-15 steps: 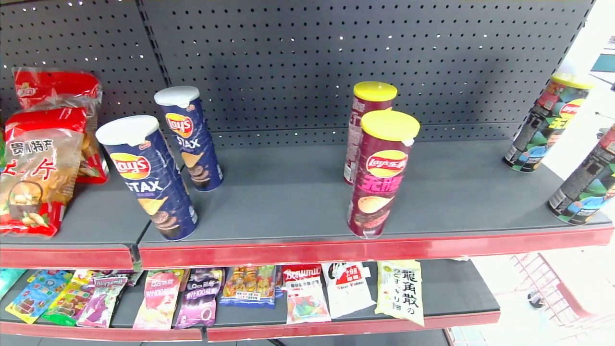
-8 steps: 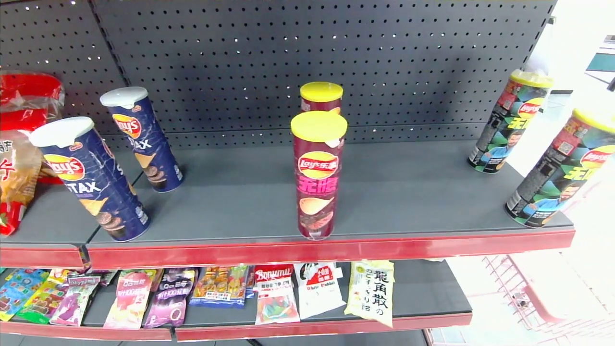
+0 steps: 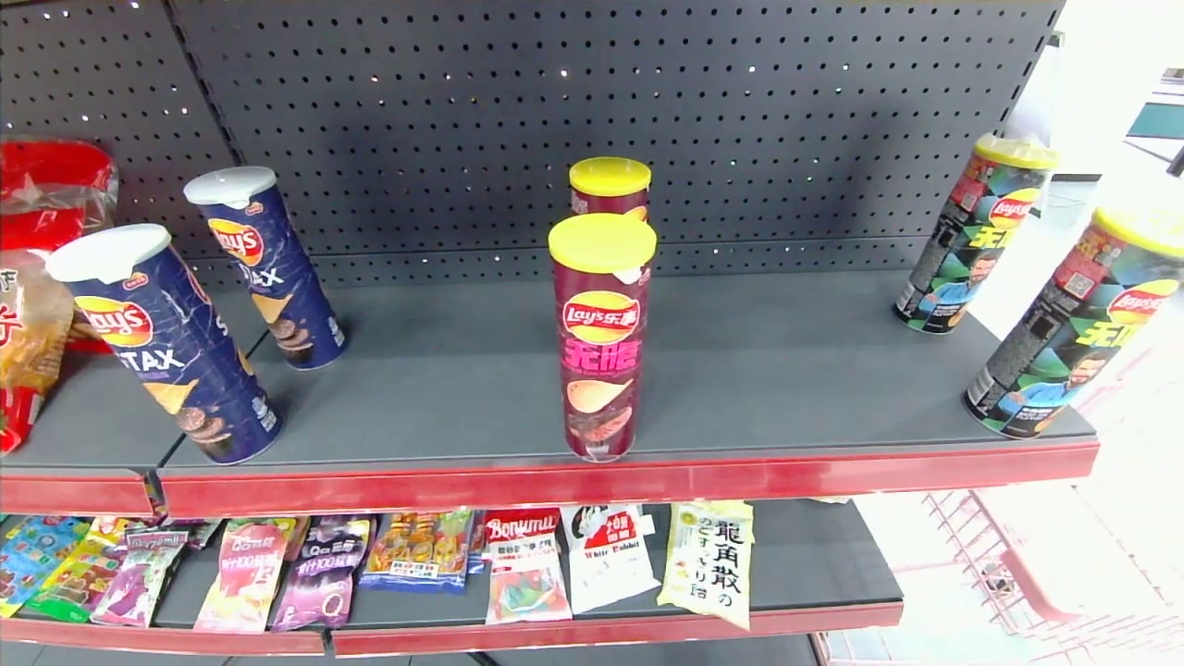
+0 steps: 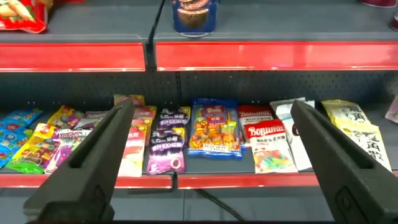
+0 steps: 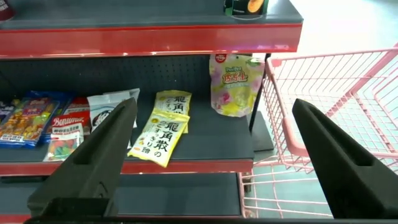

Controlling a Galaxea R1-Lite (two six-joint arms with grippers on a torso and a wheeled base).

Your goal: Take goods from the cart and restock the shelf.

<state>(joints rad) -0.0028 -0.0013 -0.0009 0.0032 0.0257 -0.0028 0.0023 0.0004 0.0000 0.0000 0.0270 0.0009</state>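
Maroon can [image 3: 601,342] upright at shelf [image 3: 786,370] front edge | pink cart [image 5: 291,137] beside — both jaws wide open; empty

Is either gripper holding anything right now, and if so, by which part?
Nothing is held. The left gripper and the right gripper are both open, with no goods between their fingers.

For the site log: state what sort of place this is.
Likely a shop aisle: pegboard-backed shelf holding chip cans, snack packets on the tier below, a pink shopping cart beside it.
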